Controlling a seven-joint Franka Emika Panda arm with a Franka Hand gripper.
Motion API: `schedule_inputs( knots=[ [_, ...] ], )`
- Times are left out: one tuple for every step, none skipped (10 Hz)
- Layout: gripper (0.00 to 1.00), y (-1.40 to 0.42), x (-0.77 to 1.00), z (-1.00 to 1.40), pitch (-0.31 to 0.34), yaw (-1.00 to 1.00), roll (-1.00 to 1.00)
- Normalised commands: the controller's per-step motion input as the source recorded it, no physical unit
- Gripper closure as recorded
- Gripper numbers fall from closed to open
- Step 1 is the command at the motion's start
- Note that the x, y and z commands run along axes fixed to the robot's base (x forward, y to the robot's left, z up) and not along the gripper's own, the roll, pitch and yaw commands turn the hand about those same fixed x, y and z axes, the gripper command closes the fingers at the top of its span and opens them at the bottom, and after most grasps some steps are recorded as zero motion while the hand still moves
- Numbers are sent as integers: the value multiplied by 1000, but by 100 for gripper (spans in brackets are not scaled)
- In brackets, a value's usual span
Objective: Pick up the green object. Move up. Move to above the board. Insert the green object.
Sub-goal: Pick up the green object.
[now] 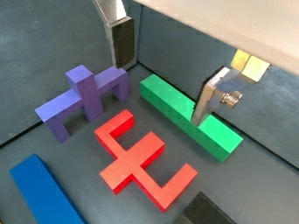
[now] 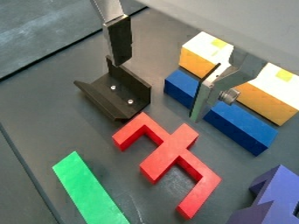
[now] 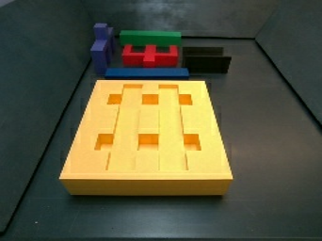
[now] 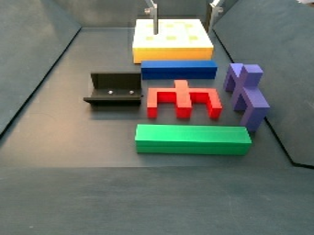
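Hovered wide, empty claw (image 1: 163, 74) above red notched block (image 1: 140, 162), beside green object; purple piece (image 1: 84, 98) nearby.

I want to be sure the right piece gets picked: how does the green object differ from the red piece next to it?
The green object is a plain straight bar; the red piece is notched, with prongs branching off a spine. The green object is longer and lies nearest the camera in a side view; the red piece sits between it and the blue bar. Both lie flat on the dark floor, untouched. The gripper hangs above them, holding nothing.
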Motion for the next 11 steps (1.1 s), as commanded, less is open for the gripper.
schedule_inputs(
  knots=[
    [0,20,0,0,0,0,0],
    [0,154,34,-54,1,-194,-9],
    [0,260,94,-37,103,-697,-30],
    [0,197,86,-37,136,-806,0],
    [0,149,49,0,136,-843,0],
    [0,86,20,0,116,-889,0],
    [0,37,46,0,91,-900,-37],
    [0,26,54,0,90,-903,-47],
    [0,29,46,0,96,-906,-40],
    [0,57,109,-63,54,-897,-44],
    [0,151,194,-209,49,-837,-24]
  ],
)
